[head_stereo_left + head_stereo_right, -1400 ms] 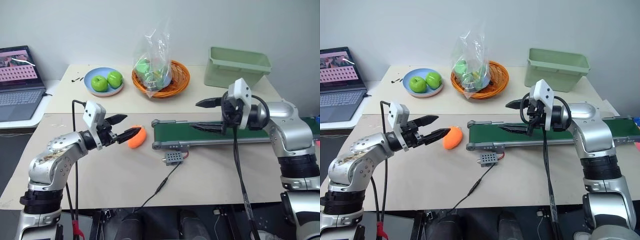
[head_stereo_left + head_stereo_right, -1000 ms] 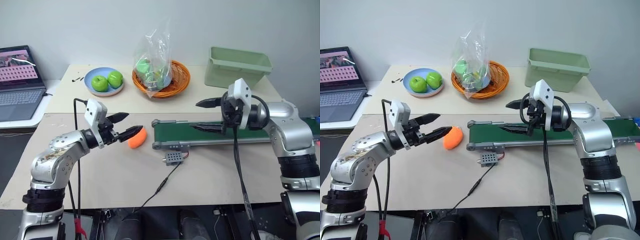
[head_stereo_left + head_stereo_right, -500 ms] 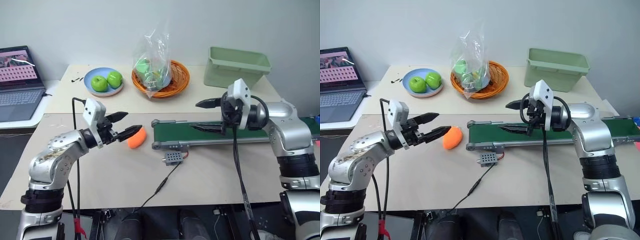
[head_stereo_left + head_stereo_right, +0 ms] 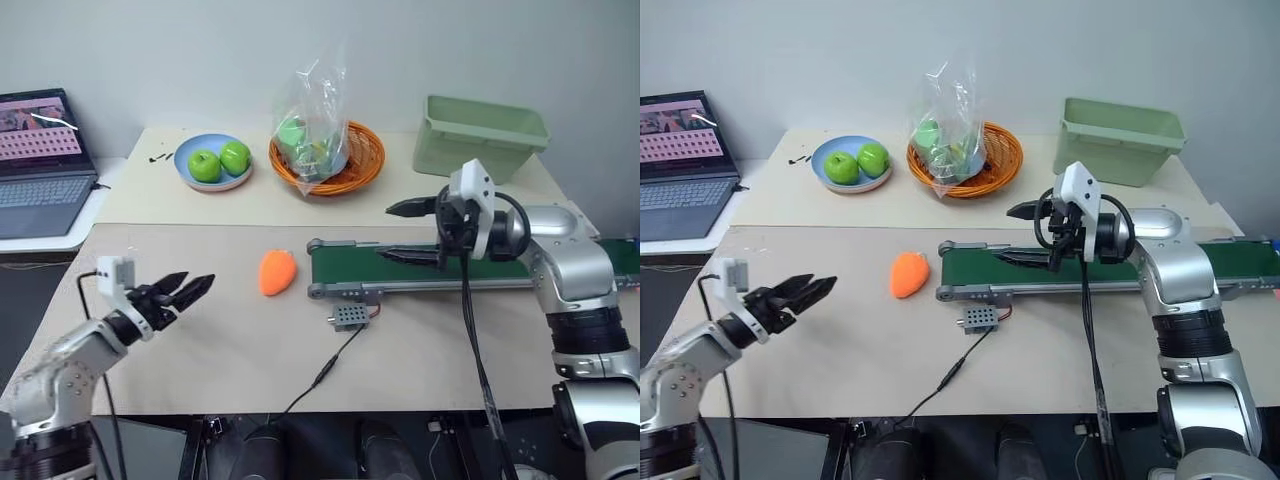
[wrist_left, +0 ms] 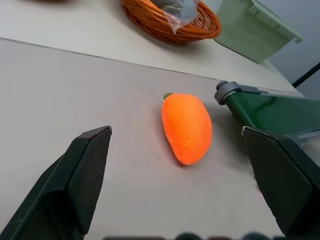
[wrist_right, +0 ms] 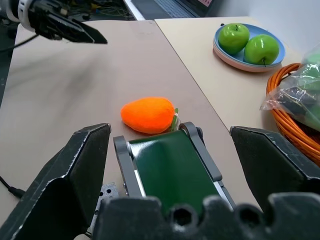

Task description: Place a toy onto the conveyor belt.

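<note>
Not yet done: toy lying on the desk, just off the near roller end of the conveyor belt, close to its frame but not on the green surface. Nothing held by either arm. Still left, by the look of it: reach, grasp, lift over the frame, release onto the belt.

Left gripper spread wide and empty, low over the desk, well apart from the toy, which sits ahead of the fingertips and between their lines in the left wrist view. Right gripper also wide and empty, hovering above the belt's end, both fingers about level, well above the green surface; toy just beyond those fingertips, past the roller.

Toy itself: bright orange, plush, carrot-shaped, fat at one end and tapering, with a small green tuft at the end towards the roller. No face visible from these angles. Soft-looking, likely to squash a little under a pinch.
</note>
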### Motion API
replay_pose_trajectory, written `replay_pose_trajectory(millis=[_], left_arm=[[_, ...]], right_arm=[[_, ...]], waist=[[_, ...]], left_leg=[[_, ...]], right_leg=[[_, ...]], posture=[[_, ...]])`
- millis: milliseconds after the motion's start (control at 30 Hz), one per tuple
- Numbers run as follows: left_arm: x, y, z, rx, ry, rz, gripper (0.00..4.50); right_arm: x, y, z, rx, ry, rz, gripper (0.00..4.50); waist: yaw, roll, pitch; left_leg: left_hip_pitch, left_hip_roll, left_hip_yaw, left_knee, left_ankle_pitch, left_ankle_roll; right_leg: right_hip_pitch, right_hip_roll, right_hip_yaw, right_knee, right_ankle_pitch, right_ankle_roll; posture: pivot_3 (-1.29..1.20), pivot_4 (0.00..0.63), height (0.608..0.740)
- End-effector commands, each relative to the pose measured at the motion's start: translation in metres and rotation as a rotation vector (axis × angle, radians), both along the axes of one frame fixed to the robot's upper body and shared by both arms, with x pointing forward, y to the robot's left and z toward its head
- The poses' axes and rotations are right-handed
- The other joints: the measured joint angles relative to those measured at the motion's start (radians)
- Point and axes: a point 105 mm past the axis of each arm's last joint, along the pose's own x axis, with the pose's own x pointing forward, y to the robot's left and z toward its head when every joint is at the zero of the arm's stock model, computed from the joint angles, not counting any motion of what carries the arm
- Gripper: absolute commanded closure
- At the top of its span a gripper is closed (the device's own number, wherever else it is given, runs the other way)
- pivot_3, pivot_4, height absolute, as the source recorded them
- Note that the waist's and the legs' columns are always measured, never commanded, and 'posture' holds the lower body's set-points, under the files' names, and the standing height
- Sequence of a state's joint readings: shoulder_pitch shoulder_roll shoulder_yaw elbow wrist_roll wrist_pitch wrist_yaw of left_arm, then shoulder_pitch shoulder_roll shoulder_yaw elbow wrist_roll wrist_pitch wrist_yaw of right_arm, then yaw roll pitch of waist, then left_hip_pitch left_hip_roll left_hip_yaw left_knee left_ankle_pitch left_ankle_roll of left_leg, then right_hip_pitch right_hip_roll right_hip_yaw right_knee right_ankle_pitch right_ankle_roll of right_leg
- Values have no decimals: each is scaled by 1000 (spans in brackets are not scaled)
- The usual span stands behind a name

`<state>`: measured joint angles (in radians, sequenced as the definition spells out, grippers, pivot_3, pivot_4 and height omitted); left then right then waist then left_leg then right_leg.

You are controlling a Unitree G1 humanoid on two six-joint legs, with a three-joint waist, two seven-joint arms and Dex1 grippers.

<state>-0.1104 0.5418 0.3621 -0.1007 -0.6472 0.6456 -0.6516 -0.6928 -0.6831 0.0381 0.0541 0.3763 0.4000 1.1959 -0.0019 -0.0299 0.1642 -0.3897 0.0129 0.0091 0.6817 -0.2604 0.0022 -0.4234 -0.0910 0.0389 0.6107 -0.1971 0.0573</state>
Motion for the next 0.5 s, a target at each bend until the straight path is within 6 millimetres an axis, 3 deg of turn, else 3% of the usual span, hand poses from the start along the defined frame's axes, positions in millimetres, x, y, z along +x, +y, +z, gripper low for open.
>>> replay_pose_trajectory(millis=[33, 100, 200, 333, 500], left_arm=[[17, -21, 20, 190, -177, -30, 26], [23, -26, 17, 107, -158, -22, 26], [25, -39, -6, -134, 53, -48, 26], [28, -31, -55, -301, 393, 113, 26], [37, -43, -48, -562, 466, 117, 26]], right_arm=[[-3, -1, 10, 2, -48, 5, 0], [-3, -2, 9, -6, -49, -2, 0], [-5, -5, 9, -13, -52, -13, 0], [-9, -9, 11, -7, -51, -24, 0], [-10, -12, 10, -15, -53, -38, 0]], waist=[[1, 0, 0], [0, 0, 0], [-7, 0, 0], [-15, 0, 0], [-14, 0, 0]], left_leg=[[0, 0, 0, 0, 0, 0], [0, 0, 0, 0, 0, 0], [0, 0, 0, 0, 0, 0], [0, 0, -1, 0, 0, 0], [2, 0, -2, 0, 0, 0]], right_leg=[[0, 0, 0, 0, 0, 0], [0, 0, 0, 0, 0, 0], [0, 0, 1, 0, 0, 0], [0, 0, 1, 1, 0, 0], [1, 0, 0, 1, 0, 0]], posture=[[0, 150, 740], [0, 150, 740], [0, 150, 740], [0, 150, 740], [0, 150, 740]])
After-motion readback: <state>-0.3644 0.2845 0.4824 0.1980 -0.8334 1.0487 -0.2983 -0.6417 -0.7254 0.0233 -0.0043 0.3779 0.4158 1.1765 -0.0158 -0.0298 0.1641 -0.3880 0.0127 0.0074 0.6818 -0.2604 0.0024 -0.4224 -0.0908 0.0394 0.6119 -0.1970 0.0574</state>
